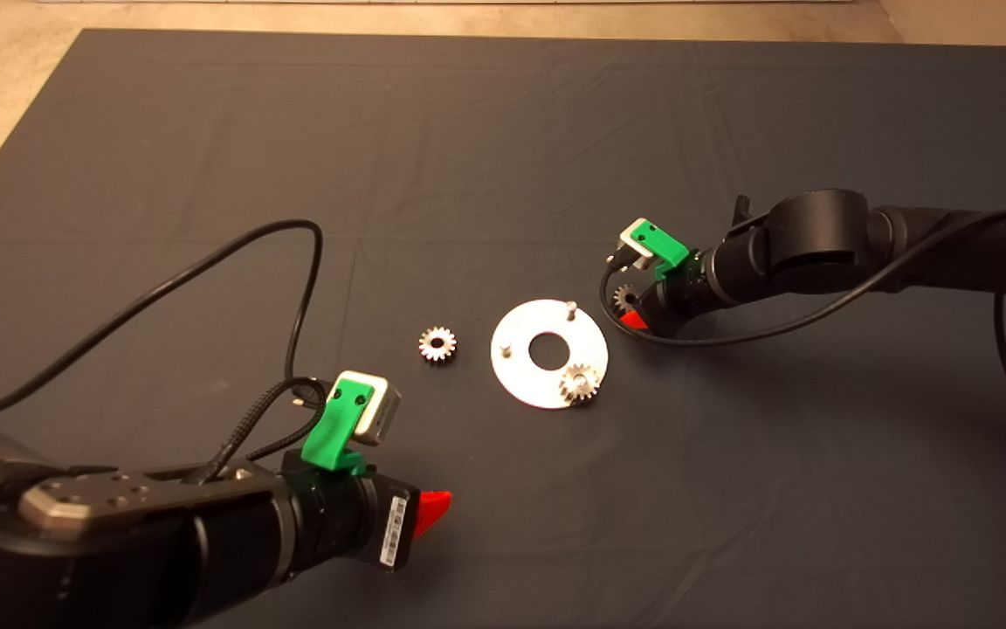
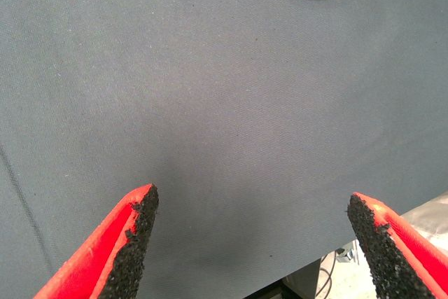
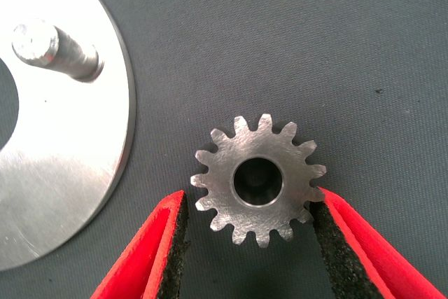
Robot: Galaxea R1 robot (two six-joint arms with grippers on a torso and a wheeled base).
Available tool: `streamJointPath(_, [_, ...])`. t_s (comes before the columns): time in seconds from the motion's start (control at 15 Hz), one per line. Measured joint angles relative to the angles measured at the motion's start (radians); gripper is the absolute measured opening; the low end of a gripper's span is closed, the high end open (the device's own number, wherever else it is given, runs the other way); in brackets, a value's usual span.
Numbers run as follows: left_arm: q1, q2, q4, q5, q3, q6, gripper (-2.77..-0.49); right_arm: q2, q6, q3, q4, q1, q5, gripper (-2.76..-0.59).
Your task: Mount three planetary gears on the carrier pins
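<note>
Idling nearest the camera, well short of the disc [image 1: 548,354]: left tool [image 2: 252,243], spread wide over bare surface [image 1: 503,157].

Sitting on the disc's near pin: one gear [image 1: 580,383], bore upright.

Lying flat just left of the disc: second gear [image 1: 437,343].

Bracketing a third flat gear [image 3: 259,179] just beyond the disc's right rim: right tool [image 3: 248,243], one pad touching teeth, other pad apart.

Silver gears [image 3: 257,180] and disc [image 1: 549,352], dark grey mat [image 1: 503,157], red-fingered black claws [image 3: 248,243].
</note>
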Motion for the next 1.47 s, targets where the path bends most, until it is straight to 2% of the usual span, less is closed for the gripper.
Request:
streamJointPath(0.33, [-0.001,0.001,0.0,0.0,0.0,0.0,-1.35,0.0,-0.008,-0.011,0.0,0.0,0.011,-2.09])
streamJointPath(0.47, [-0.009,0.001,0.0,0.0,0.0,0.0,-1.35,0.003,-0.008,-0.024,0.0,0.0,0.036,-2.09])
streamJointPath(0.87, [-0.011,0.001,-0.001,0.0,0.0,-0.001,-1.35,0.006,-0.008,-0.029,0.0,0.0,0.054,-2.12])
streamJointPath(0.93, [-0.011,0.001,-0.001,0.0,0.0,-0.001,-1.35,0.006,-0.008,-0.03,0.0,0.0,0.055,-2.18])
streamJointPath(1.47, [-0.011,0.001,-0.001,0.0,0.0,-0.006,-1.35,0.004,-0.008,-0.031,0.0,0.0,0.058,-2.26])
